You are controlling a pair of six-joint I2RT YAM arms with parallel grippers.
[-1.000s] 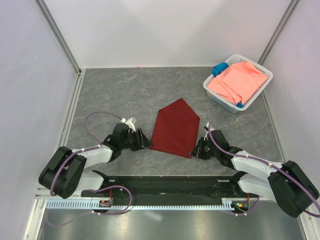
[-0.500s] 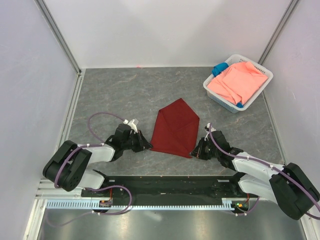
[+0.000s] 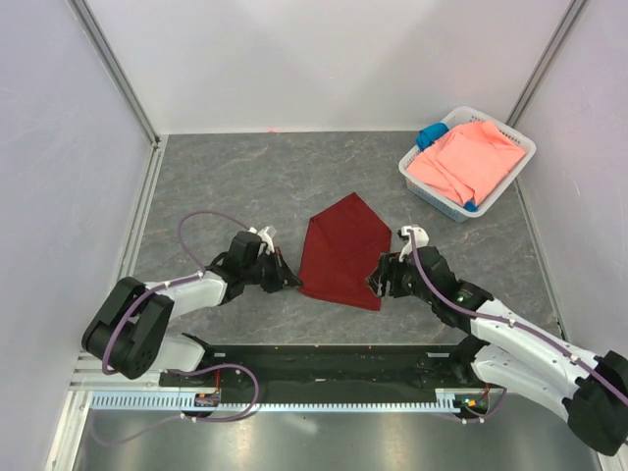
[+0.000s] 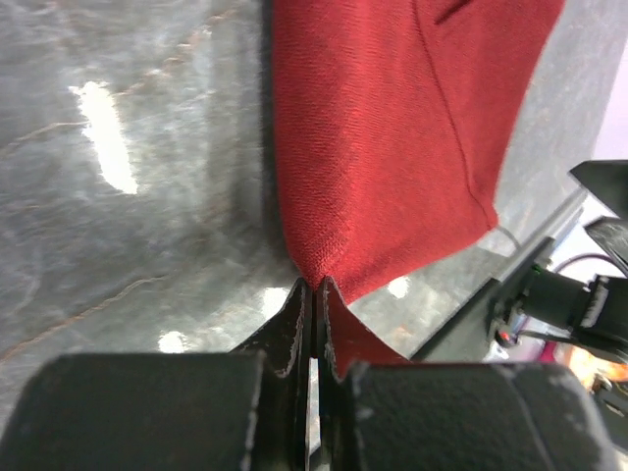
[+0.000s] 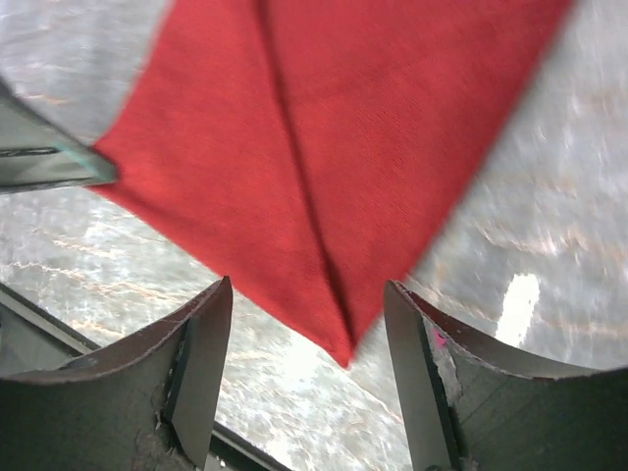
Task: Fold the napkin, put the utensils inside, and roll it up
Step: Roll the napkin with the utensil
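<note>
The maroon napkin (image 3: 343,250) lies folded on the grey tabletop, with a crease down its length and a point toward the back. My left gripper (image 3: 292,283) is at the cloth's near-left corner. In the left wrist view its fingertips (image 4: 314,287) are pressed together on the tip of the napkin (image 4: 392,147). My right gripper (image 3: 379,281) hovers at the near-right corner. In the right wrist view its fingers (image 5: 309,294) stand wide apart, with the napkin (image 5: 324,147) corner lying free between them, touching neither. The utensils are out of view.
A white basket (image 3: 420,186) at the back right holds a salmon-pink cloth (image 3: 466,162) and a small blue cloth (image 3: 430,135). White walls close in the left, back and right sides. A black rail (image 3: 324,363) runs along the near edge between the arm bases.
The left gripper slid right to the napkin's near-left corner and shut on it. The right gripper opened, released the near-right corner and lifted slightly.
</note>
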